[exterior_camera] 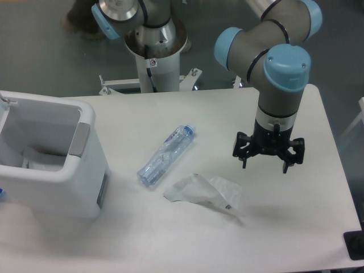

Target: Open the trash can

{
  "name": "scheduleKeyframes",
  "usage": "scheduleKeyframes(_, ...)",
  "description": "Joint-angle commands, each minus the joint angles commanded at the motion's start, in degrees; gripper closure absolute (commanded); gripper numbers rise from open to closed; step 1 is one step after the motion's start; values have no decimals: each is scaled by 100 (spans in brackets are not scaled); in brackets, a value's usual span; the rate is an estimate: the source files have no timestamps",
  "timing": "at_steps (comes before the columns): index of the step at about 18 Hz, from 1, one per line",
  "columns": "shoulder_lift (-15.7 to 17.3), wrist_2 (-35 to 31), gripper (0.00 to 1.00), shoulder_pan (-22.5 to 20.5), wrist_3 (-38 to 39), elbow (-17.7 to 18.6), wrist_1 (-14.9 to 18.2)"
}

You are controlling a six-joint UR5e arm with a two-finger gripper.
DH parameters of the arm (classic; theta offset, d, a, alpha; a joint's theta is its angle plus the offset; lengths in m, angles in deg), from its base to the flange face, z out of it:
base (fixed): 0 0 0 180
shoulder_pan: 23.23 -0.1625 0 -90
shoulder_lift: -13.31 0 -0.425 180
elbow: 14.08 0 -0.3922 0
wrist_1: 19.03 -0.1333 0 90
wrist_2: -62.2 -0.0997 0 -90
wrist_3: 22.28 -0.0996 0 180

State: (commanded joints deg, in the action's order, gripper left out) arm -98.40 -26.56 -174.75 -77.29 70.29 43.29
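The trash can (85, 187) is a large white boxy bin at the table's left edge. Its top stands open and I see into the hollow inside. A grey rectangular tab (79, 139) sits on its right rim. The lid itself is hard to make out; a white panel rises at the far left. My gripper (265, 162) hangs above the right part of the table, far right of the bin. Its fingers are spread and hold nothing.
A clear plastic bottle with a blue cap (166, 155) lies on the table (307, 239) between bin and gripper. A crumpled clear plastic wrapper (205, 192) lies just below it. The arm's base (154, 57) stands behind the table's far edge.
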Motion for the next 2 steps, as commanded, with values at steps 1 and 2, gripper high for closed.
scheduleKeyframes(1,0,-44,0,0,-10,26,0)
scheduleKeyframes(2,-9,-53,0,0,-10,35,-9)
